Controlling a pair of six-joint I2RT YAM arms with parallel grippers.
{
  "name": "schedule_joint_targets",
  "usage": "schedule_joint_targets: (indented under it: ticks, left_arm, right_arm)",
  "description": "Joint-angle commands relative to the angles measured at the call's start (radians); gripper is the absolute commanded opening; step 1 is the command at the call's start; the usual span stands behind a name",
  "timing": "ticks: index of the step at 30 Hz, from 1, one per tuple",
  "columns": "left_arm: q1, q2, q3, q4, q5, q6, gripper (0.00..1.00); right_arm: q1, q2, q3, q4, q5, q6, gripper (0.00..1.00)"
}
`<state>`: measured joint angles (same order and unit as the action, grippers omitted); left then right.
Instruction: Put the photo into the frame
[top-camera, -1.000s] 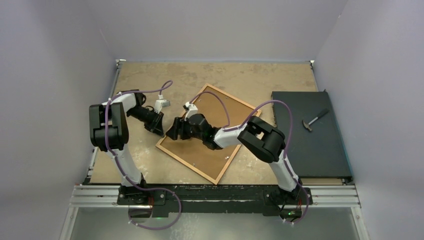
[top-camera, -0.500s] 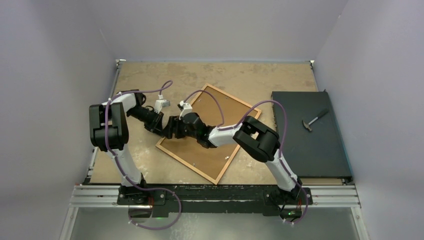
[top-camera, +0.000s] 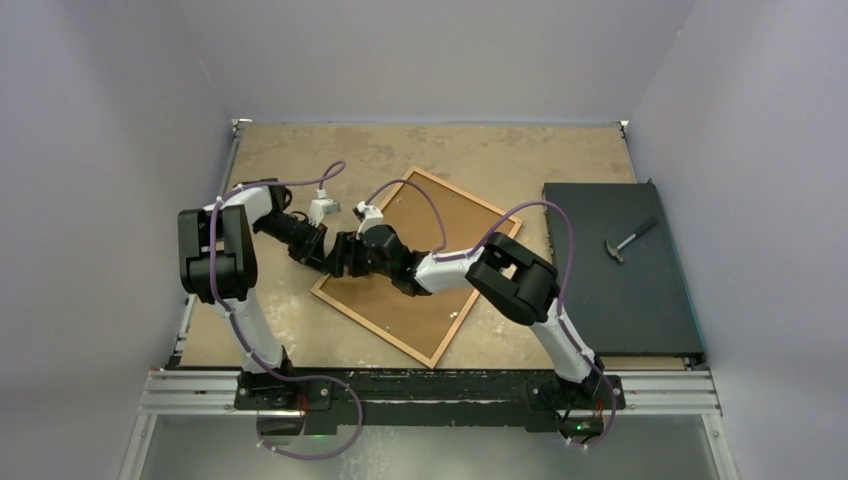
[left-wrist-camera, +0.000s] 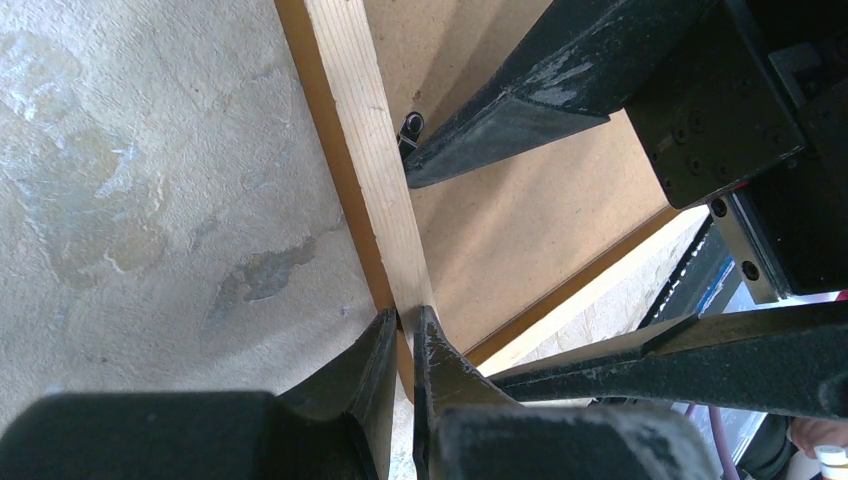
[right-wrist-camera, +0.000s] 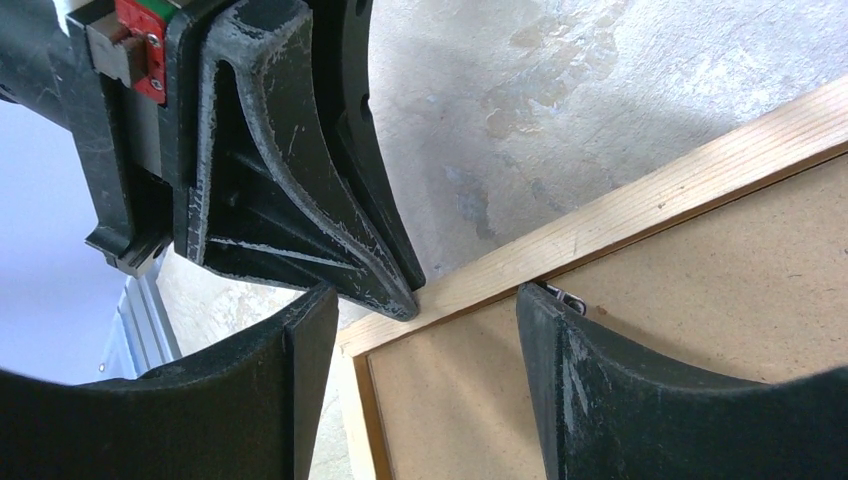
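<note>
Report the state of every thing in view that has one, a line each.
Orange-brown wooden picture frame: lying flat on the table, back up.
Plain brown backing board: sitting inside the frame.
Left gripper: shut on the frame's rail near a corner.
Right gripper: open, straddling that rail.
Small hammer: lying on the black rectangular slab.
</note>
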<state>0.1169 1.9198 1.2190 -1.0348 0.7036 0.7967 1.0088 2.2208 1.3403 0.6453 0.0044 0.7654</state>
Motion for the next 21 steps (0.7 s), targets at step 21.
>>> schedule_joint_targets:
  ticks: [21]
  left_arm:
    - [0.006,-0.042,0.085,-0.064,-0.021,0.047,0.27]
  right_arm:
    - [-0.134,-0.698,-0.416,-0.455,0.147,0.071,0.99]
